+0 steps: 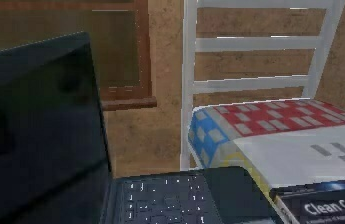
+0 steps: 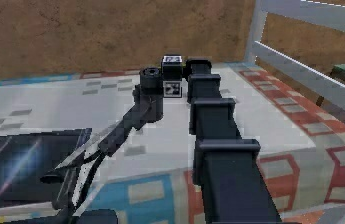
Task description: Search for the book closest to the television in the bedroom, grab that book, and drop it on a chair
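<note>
A dark-covered book (image 2: 25,165) lies flat on a checked red, blue and yellow cover (image 2: 280,110) at the arm side view's left. The arm's dark bar (image 2: 225,150) rises from the bottom edge to two white marker squares (image 2: 176,72). From there the gripper (image 2: 68,192) reaches down-left, and its thin fingers (image 2: 100,160) end at the book's right edge. I cannot tell whether it holds anything. In the forward view a dark book (image 1: 320,202) with white lettering lies at the bottom right, on the same checked cover (image 1: 270,122).
A laptop with a dark screen (image 1: 40,120) and keyboard (image 1: 170,200) stands at the forward view's left. A white slatted frame (image 1: 260,45) rises behind the checked cover, and its rail (image 2: 310,50) crosses the arm side view's upper right. A wood-framed panel (image 1: 120,50) hangs on the brown wall.
</note>
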Tool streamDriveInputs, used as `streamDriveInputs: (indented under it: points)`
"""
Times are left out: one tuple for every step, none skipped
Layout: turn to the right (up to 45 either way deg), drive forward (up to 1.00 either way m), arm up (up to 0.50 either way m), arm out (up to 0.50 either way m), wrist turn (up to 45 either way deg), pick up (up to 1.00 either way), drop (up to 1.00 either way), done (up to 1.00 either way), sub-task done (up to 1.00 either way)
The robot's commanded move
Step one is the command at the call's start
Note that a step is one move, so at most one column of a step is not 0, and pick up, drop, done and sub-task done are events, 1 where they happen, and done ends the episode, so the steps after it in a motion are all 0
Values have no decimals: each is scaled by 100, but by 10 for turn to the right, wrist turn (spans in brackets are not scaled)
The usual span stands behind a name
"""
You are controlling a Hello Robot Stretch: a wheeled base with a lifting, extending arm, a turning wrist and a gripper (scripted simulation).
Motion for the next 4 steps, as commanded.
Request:
streamDriveInputs:
  points:
    - [0,0,0,-22,0,0,0,0,0]
    - [450,0,0,0,0,0,0,0,0]
    - [450,0,0,0,0,0,0,0,0]
    - [450,0,0,0,0,0,0,0,0]
